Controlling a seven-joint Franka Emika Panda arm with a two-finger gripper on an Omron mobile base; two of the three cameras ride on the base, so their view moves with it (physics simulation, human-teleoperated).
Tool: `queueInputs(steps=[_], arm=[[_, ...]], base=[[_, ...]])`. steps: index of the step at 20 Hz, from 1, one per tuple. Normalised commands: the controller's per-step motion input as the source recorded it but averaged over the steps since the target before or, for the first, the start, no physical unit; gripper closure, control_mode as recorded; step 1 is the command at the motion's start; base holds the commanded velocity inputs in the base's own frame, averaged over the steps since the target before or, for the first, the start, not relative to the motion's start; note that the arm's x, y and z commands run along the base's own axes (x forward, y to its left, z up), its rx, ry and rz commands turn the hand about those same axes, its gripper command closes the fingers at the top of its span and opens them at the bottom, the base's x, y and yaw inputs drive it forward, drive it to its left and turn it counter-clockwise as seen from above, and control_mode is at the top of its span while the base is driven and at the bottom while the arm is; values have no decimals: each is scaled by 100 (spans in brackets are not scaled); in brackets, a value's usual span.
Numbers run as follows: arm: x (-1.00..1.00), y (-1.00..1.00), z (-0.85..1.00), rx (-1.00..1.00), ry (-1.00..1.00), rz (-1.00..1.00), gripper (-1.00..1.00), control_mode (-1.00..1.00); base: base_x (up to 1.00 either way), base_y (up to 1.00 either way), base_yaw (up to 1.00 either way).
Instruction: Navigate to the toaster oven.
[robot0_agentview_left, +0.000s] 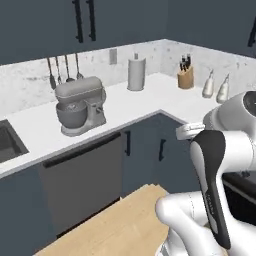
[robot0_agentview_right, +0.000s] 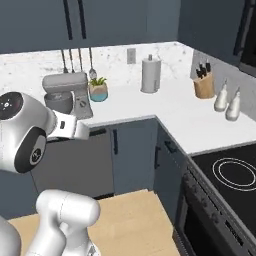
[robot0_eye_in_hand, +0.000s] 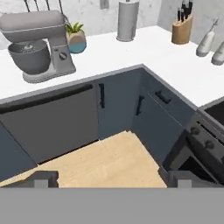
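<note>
step: searching, base faces counter corner | target: boxy grey toaster oven nowhere among what shows | landmarks: grey stand mixer (robot0_agentview_left: 80, 105) at 10 o'clock, black glass cooktop (robot0_agentview_right: 235, 175) at 3 | two-finger gripper (robot0_eye_in_hand: 111, 178): fingers spread wide, nothing held | next: probably turn base until oven appears

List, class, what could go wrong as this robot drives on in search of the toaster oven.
1. It might stop at the grey stand mixer, the closest lookalike on the counter.
2. Driving on, the base could bump the corner cabinets or the stove close on its right.
</note>
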Motion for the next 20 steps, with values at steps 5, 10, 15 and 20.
queueInputs(steps=[5,10,15,20], arm=[[0,0,0,0,0,0,-100,100],[0,0,0,0,0,0,-100,100],[0,0,0,0,0,0,-100,100],[0,0,0,0,0,0,-100,100]], base=[[0,0,100],[0,0,100],[0,0,100],[31,2,90]])
